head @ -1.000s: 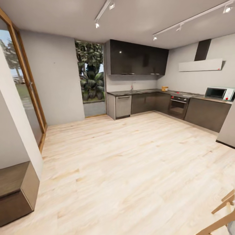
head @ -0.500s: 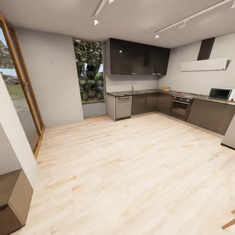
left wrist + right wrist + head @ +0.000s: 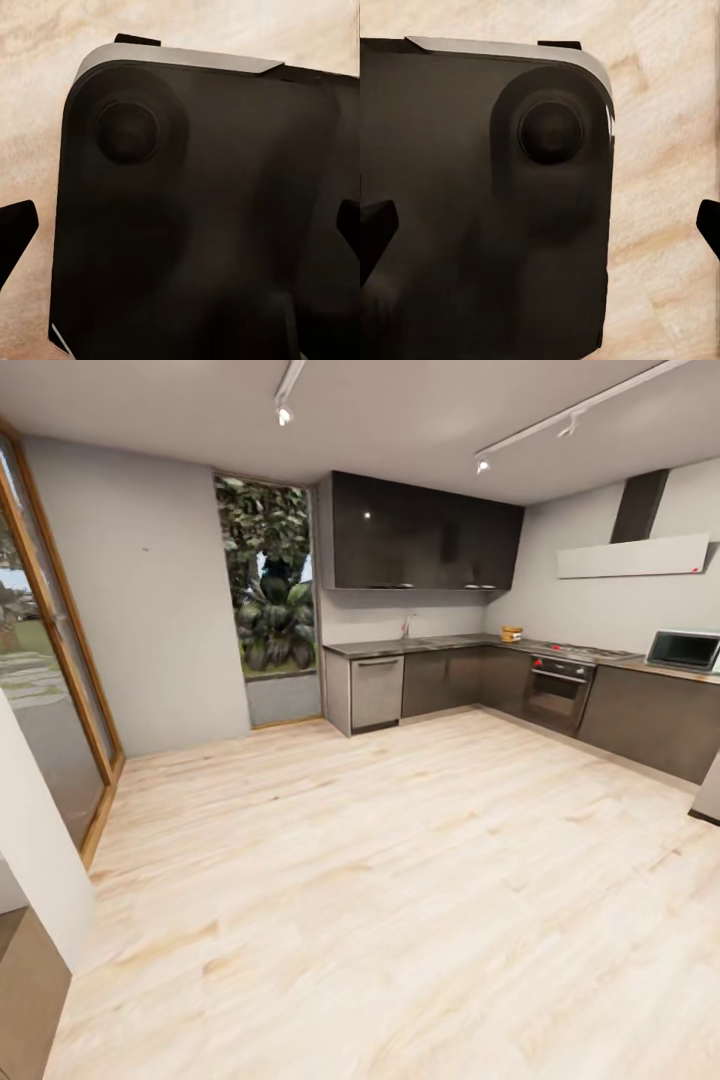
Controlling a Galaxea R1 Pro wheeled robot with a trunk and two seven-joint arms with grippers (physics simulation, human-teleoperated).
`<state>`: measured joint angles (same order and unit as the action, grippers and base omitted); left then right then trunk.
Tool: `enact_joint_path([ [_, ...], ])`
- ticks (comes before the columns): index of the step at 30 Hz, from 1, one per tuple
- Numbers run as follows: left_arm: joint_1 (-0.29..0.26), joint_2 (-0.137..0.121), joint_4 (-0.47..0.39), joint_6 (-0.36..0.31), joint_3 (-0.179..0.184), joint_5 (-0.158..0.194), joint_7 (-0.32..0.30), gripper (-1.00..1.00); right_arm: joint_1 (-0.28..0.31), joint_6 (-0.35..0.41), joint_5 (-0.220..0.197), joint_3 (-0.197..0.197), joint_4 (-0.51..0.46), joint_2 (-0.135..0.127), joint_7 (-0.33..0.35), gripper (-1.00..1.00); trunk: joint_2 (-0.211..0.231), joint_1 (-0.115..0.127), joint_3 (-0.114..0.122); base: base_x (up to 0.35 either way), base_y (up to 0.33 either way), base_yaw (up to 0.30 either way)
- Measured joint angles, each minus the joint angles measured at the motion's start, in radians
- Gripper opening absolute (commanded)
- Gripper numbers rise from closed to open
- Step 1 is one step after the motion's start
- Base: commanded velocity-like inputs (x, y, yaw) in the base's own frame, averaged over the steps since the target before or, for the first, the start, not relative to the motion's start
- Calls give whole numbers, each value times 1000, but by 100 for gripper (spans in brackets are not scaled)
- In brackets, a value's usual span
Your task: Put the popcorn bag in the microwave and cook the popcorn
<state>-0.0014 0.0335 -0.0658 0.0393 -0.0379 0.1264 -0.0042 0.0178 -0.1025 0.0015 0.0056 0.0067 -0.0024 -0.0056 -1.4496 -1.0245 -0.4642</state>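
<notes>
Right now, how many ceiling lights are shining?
2. One lamp hangs on the track toward the window; one lamp is on the track over the dark cabinets. Others may be hidden.

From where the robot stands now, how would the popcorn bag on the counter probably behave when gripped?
The popcorn bag is a small tan shape far off on the countertop, so detail is poor. It looks squat, so probably light and unlikely to roll. Whether it crumples, I cannot tell.

window: (image 3: 268,590) tall, leafy plants outside
oven: (image 3: 556,695) dark, built under hob
hood: (image 3: 632,555) white, on right wall
</notes>
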Motion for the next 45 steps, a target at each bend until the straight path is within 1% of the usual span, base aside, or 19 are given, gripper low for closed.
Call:
enact_joint_path([
  [5,0,0,4,-4,4,-4,1,100,0,0,0,0,0,-1,0,100,0,0,0,321,-90,0],
  [18,0,0,4,0,0,-2,1,100,0,-3,0,0,0,-1,0,100,0,0,0,321,-86,0],
  [45,0,0,5,-12,3,-2,1,100,0,-6,3,0,0,1,0,100,0,0,0,322,-2,0],
])
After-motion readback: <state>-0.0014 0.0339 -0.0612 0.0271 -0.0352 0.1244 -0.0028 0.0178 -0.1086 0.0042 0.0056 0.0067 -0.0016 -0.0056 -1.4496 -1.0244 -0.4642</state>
